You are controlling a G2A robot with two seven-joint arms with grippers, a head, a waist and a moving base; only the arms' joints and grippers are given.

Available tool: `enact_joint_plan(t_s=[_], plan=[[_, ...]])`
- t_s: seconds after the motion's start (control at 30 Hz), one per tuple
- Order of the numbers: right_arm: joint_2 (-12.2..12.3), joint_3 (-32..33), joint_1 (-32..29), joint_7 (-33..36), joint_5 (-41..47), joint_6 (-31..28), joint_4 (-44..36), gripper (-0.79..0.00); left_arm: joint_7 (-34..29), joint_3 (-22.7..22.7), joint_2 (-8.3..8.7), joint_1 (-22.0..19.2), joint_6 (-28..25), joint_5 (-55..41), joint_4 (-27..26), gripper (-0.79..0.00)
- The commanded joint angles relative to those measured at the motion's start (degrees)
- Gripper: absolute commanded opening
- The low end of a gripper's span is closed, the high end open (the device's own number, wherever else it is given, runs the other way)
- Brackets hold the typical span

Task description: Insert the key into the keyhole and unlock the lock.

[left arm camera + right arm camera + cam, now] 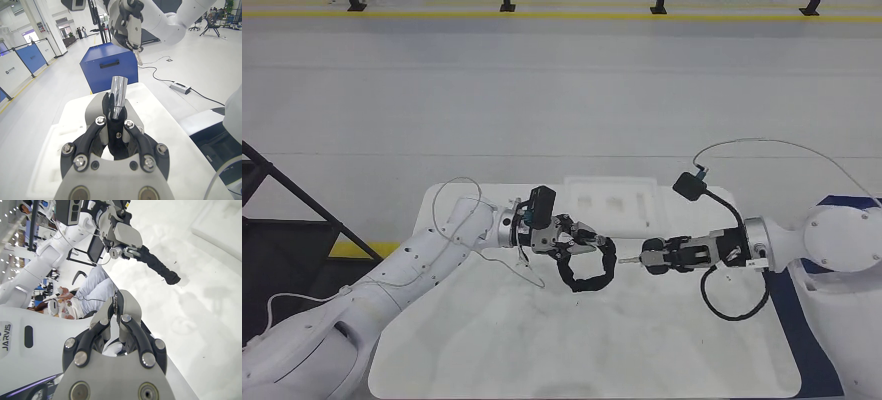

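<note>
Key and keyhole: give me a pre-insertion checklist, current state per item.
1. Left gripper shut on the lock: ok.
2. Right gripper shut on the key: ok.
3. Keyhole faces the right gripper, nothing covering it: ok.
4. Key tip apart from the lock, not yet inserted: ok.
5. Key blade rotation matched to the keyhole slot: cannot tell.
6. Black cable hangs off to the side of the approach line: ok.
</note>
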Motion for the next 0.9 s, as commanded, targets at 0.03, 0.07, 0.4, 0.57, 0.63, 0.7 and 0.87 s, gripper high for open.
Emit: enact_joint_plan(t_s=[0.03,0.07,0.4,0.57,0.63,0.7,0.87], plan=[[0.19,-2.25,2.06,0.35,-4.73,4.27,-2.63,-0.785,-2.42,-0.5,-0.14,0.14,-0.24,1.02,-0.81,-0.785],[0.29,-3.03,2.88,0.77,-6.72,5.72,-3.39,-0.785,-2.63,-0.58,-0.23,-0.03,-0.14,1.99,-1.26,-0.785],[1.52,-7.99,6.79,-2.13,-11.93,12.34,-6.9,-0.785,8.63,0.31,-1.06,-0.03,5.13,12.41,0.02,-0.785],[2.6,-9.96,6.96,-4.37,-13.04,14.58,-8.32,-0.785,10.13,2.27,-1.4,-0.69,6.63,12.46,1.56,-0.785],[3.05,-10.73,7.23,-4.98,-13.51,15.19,-8.67,-0.785,10.36,2.97,-1.54,-0.98,6.86,11.73,2.21,-0.785],[3.51,-11.5,7.56,-5.62,-14.26,15.84,-8.97,-0.785,10.51,3.51,-1.67,-1.25,7.01,10.76,2.71,-0.785],[4.6,-13.32,8.4,-7.51,-14.3,17.73,-9.15,-0.785,10.76,4.43,-1.9,-1.94,7.26,9.67,3.68,-0.785]])
